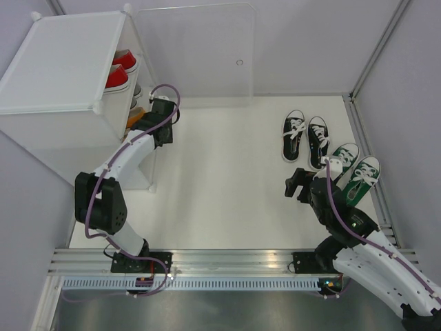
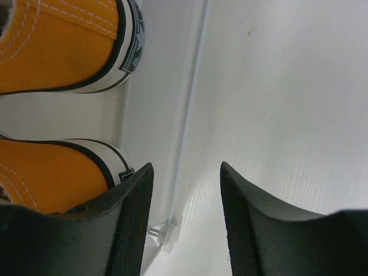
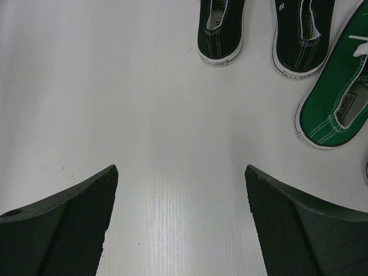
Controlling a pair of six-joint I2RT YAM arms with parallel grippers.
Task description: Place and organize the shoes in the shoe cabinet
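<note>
The shoe cabinet [image 1: 62, 62] stands at the back left with its clear door [image 1: 196, 48] swung open. Red shoes [image 1: 118, 72] sit on an upper shelf, with a grey shoe [image 1: 136, 91] below and an orange one [image 1: 134, 117] lower still. My left gripper [image 1: 153, 114] is at the cabinet's open front. It is open [image 2: 187, 167] with nothing between its fingers, just right of two orange shoe heels [image 2: 57, 46] [image 2: 52, 175]. A black pair [image 1: 306, 136] and a green pair [image 1: 353, 171] lie on the floor at the right. My right gripper [image 1: 296, 186] hovers wide open [image 3: 181, 172] just short of them.
The cabinet's white front frame [image 2: 187, 103] runs between the orange shoes and the bare floor. In the right wrist view the two black heels [image 3: 221, 29] [image 3: 302, 34] and one green shoe [image 3: 336, 98] lie ahead and to the right. Walls enclose the floor, with a rail [image 1: 365, 138] along the right.
</note>
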